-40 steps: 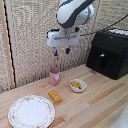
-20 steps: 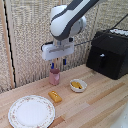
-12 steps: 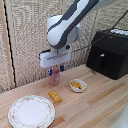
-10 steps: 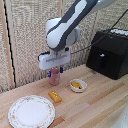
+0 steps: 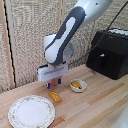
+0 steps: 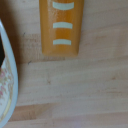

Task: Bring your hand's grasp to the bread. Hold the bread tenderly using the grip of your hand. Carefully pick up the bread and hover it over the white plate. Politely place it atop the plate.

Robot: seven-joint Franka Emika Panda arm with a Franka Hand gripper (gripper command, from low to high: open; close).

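The bread (image 5: 55,96) is a small golden orange-brown block lying on the wooden table, between the white plate (image 5: 31,111) and a small bowl. My hand (image 5: 54,83) is a white boxy gripper with dark blue-tipped fingers. It hangs just above the bread's far end, apart from it and empty, with the fingers spread. In the wrist view the bread (image 6: 61,25) fills one edge, with pale slash marks on top, and the plate's floral rim (image 6: 7,90) shows at another edge. My fingers are out of that view.
A small white scalloped bowl (image 5: 77,86) with yellow-orange food sits on the exterior view's right of the bread. A black appliance (image 5: 110,52) stands at the back right. A woven screen (image 5: 25,35) backs the table.
My arm has swung toward the exterior view's left and come down, from high above the table to just over the bread. The bread, plate and bowl have not moved.
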